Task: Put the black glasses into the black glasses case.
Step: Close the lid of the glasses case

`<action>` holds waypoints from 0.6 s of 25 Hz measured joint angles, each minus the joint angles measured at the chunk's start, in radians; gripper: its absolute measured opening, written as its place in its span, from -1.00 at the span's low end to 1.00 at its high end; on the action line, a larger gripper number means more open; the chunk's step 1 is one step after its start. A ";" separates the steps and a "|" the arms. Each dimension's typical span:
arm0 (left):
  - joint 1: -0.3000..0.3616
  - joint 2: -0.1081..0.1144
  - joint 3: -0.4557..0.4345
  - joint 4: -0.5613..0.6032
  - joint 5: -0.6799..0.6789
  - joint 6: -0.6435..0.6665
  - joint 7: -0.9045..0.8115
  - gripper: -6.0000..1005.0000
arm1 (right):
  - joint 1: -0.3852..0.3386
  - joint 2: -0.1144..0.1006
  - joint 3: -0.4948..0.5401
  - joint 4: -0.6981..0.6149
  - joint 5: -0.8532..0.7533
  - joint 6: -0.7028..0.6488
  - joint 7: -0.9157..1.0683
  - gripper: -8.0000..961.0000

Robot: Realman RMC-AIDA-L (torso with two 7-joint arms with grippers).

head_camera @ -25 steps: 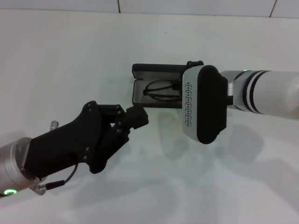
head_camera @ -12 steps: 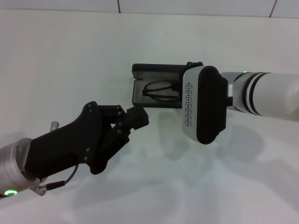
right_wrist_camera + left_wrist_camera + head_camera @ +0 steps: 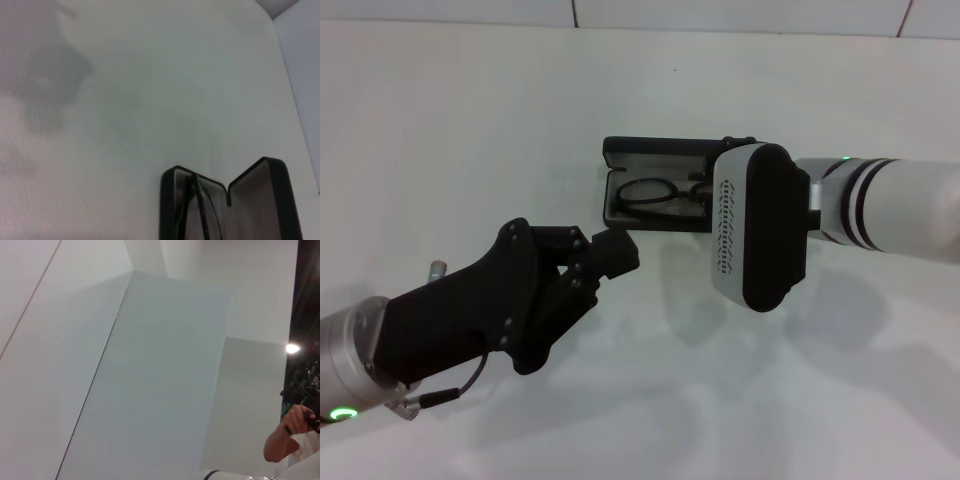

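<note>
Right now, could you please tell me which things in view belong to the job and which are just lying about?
Job:
- black glasses, lying in the case
- black glasses case, open
- right pincer, at the case
- left pincer, near the case

Lying about:
- nothing else on the white table

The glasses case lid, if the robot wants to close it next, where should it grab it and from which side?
Probably the free top edge of the raised lid of the black glasses case, approached from behind and pushed forward and down. The lid stands upright along the tray's far side, with the black glasses already lying inside. The right gripper sits nearest.

White table (image 3: 470, 130), tiled wall (image 3: 720, 12)
</note>
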 joint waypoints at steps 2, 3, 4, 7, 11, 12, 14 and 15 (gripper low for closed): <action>0.000 0.000 0.000 0.000 0.000 0.000 0.000 -0.90 | -0.017 0.000 0.000 -0.020 0.003 -0.003 0.000 -0.69; 0.000 0.000 0.000 0.000 0.000 0.000 0.000 -0.90 | -0.025 0.000 0.000 -0.030 0.005 -0.006 0.000 -0.67; 0.000 0.000 -0.001 0.000 -0.001 0.000 0.000 -0.90 | -0.041 0.000 0.001 -0.051 0.012 -0.011 0.000 -0.67; -0.003 0.009 -0.002 0.002 -0.010 0.000 0.000 -0.90 | -0.092 -0.001 0.017 -0.119 0.068 -0.041 0.001 -0.67; -0.013 0.028 -0.033 0.011 -0.029 0.000 -0.007 -0.90 | -0.147 -0.005 0.064 -0.201 0.175 -0.103 0.001 -0.67; -0.020 0.037 -0.053 0.013 -0.031 0.001 -0.012 -0.90 | -0.206 -0.007 0.159 -0.291 0.331 -0.228 -0.002 -0.67; -0.035 0.054 -0.086 0.014 -0.031 0.001 -0.021 -0.90 | -0.237 -0.008 0.230 -0.332 0.426 -0.305 -0.005 -0.66; -0.046 0.065 -0.102 0.016 -0.031 0.001 -0.031 -0.90 | -0.253 -0.010 0.285 -0.352 0.504 -0.366 -0.012 -0.66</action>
